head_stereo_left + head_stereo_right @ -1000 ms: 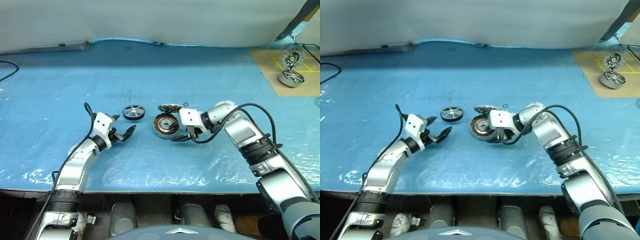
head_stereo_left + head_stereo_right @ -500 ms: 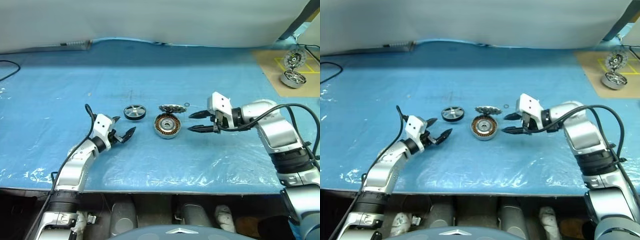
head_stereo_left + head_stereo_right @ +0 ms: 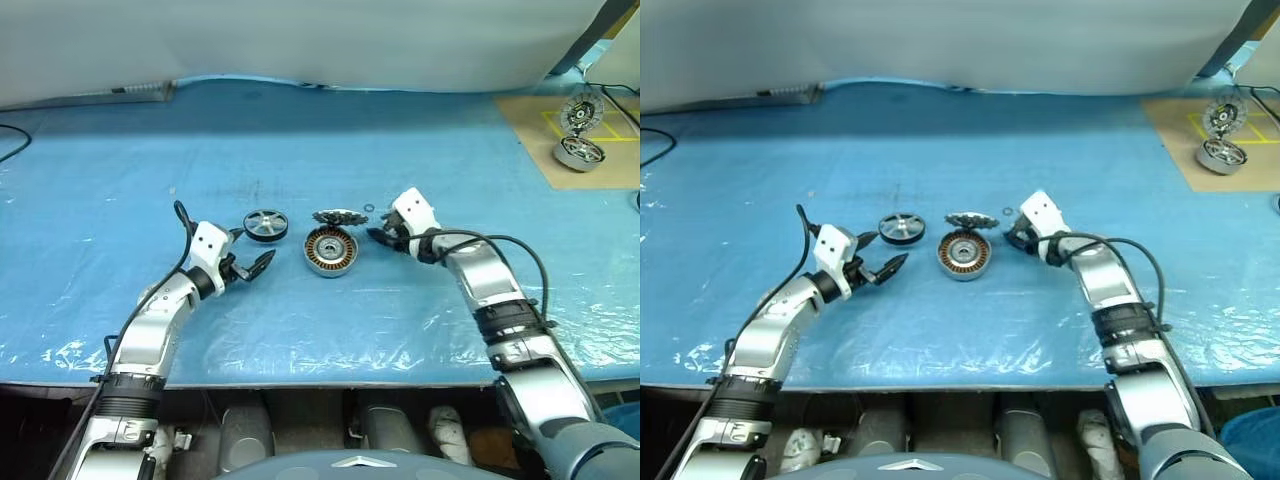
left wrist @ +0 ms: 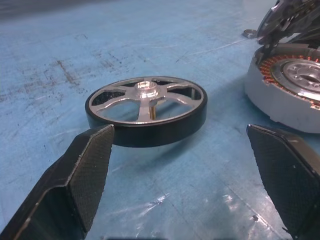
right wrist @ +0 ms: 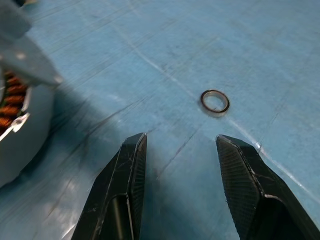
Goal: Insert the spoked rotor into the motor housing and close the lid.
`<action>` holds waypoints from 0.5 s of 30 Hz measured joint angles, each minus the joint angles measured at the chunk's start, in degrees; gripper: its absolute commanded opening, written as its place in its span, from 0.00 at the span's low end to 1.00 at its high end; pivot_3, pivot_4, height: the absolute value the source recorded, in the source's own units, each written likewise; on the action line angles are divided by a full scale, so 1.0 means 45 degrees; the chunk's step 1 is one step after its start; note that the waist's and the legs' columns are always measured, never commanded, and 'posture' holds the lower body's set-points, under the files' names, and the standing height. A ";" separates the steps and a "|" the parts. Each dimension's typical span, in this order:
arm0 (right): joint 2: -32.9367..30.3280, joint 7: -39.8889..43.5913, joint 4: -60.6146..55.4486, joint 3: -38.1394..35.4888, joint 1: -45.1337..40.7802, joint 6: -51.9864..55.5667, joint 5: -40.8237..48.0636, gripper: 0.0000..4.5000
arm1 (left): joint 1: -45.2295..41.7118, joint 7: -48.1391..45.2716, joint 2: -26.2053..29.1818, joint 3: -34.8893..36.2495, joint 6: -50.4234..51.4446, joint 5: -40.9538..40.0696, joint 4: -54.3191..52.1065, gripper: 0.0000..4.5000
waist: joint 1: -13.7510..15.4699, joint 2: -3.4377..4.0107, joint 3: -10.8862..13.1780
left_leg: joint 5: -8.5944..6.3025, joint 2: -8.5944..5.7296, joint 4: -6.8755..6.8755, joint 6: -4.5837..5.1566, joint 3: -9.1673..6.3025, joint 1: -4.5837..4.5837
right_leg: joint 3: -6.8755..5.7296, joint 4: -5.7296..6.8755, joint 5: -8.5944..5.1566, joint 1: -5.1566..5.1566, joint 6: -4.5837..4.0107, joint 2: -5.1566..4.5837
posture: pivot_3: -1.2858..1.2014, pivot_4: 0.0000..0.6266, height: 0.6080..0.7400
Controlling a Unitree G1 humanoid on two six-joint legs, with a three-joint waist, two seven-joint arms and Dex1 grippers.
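**Right arm swings clear of the housing; rotor still waiting**

Taking the motor housing (image 3: 331,250) as the landmark: nearest the robot, the left gripper (image 3: 247,266) has held its station to the housing's left, fingers spread wide and holding nothing. In its wrist view the spoked rotor (image 4: 146,110) lies flat on the blue sheet (image 3: 300,150) just ahead of the spread fingertips (image 4: 95,150), untouched.

To the housing's right, the right gripper (image 3: 1016,235) is what has changed. A second ago it sat low against the housing's right side; it then drew away to the right and has now come back in, farther from the robot than before, beside the lid (image 3: 340,217). Its fingers stand partly apart around nothing, aimed at the sheet near a small loose ring (image 5: 215,101).

Just beyond the housing, the lid leans tilted against the far rim, touching it, leaving the copper windings mostly uncovered.

I judge the insertion has not begun: the housing stands free to receive the rotor, and the left gripper looks best placed to take it.
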 measured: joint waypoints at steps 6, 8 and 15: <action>0.0748 -0.1594 0.1829 -0.0465 -0.0692 -0.1083 -0.0038 0.92 | 0.0160 0.0184 -0.0012 -0.0003 0.0457 -0.0022 -0.0695 1.00 | -0.0016 0.0001 0.0001 | 0.0000 0.0000 0.0000 0.0000 0.0001 0.0002 | 0.0000 0.0002 0.0000 0.0002 0.0000 -0.0001 | 0.52 0.24 1.00; 0.0924 -0.1958 0.2537 -0.0565 -0.0951 -0.1455 -0.0074 0.99 | 0.0161 0.0258 -0.0015 -0.0005 0.0599 -0.0025 -0.0772 1.00 | -0.0051 0.0001 0.0001 | 0.0000 0.0000 0.0001 -0.0001 0.0001 0.0003 | 0.0000 0.0004 0.0000 0.0002 -0.0001 -0.0001 | 0.52 0.24 1.00; 0.1610 -0.2343 0.4467 -0.0835 -0.1780 -0.2610 -0.0026 0.96 | 0.0134 0.0338 -0.0049 -0.0018 0.0811 -0.0041 -0.0909 1.00 | -0.0124 0.0001 0.0000 | 0.0000 0.0002 0.0002 0.0000 0.0002 0.0008 | 0.0000 0.0010 0.0001 0.0003 -0.0002 0.0000 | 0.52 0.24 1.00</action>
